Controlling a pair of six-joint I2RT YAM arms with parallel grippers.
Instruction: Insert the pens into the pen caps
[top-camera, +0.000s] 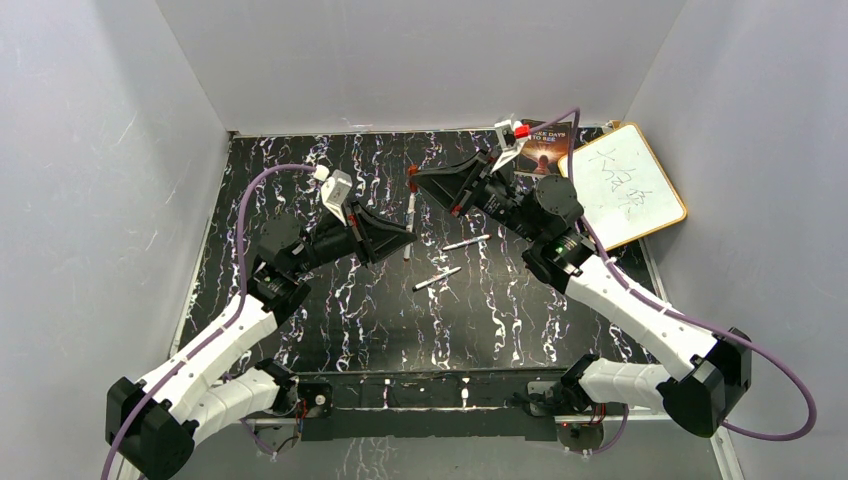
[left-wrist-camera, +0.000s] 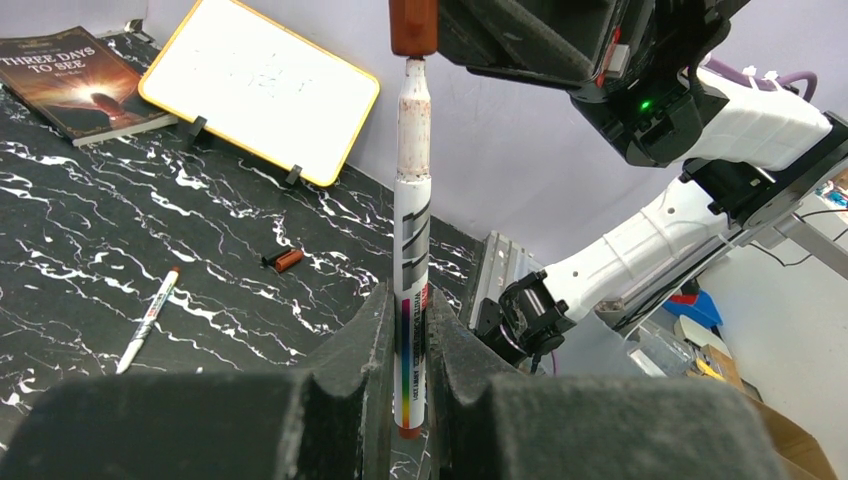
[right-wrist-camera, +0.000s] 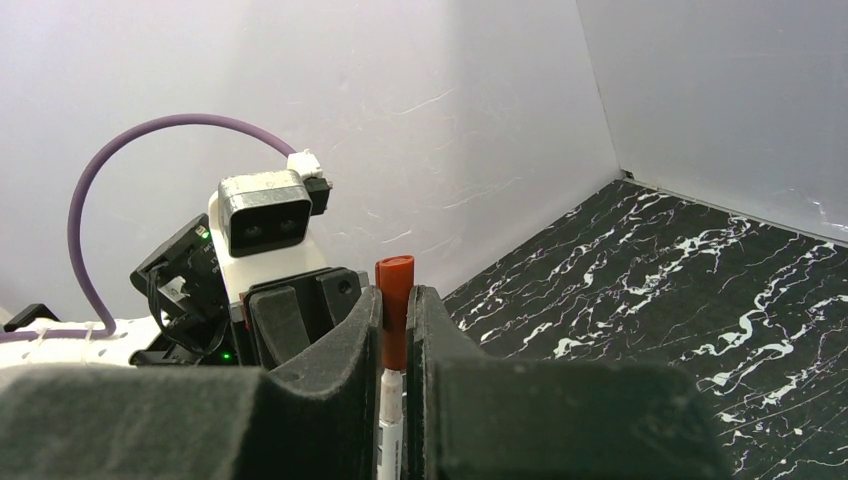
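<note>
The left gripper (left-wrist-camera: 410, 330) has its jaws closed tight on the lower barrel of a white pen (left-wrist-camera: 413, 250). In the left wrist view the pen stands straight up the frame, whitish tip at the top. That tip meets the open end of a reddish-brown cap (left-wrist-camera: 413, 25) at the top centre. In the right wrist view the right gripper (right-wrist-camera: 396, 330) is closed on the cap's sides, with the cap's closed end sticking up above the fingers.

In the top view the pen's long axis runs nearly up and down the middle of the frame, cap end uppermost.

Just right of it a second pen (top-camera: 465, 242) and a third pen (top-camera: 437, 278) lie flat on the black marbled table (top-camera: 350, 320), both slanted up to the right. A loose cap (left-wrist-camera: 284, 261) lies on its side in the left wrist view, centre-left. A whiteboard (top-camera: 625, 185) and a book (top-camera: 545, 150) sit at the upper right.
</note>
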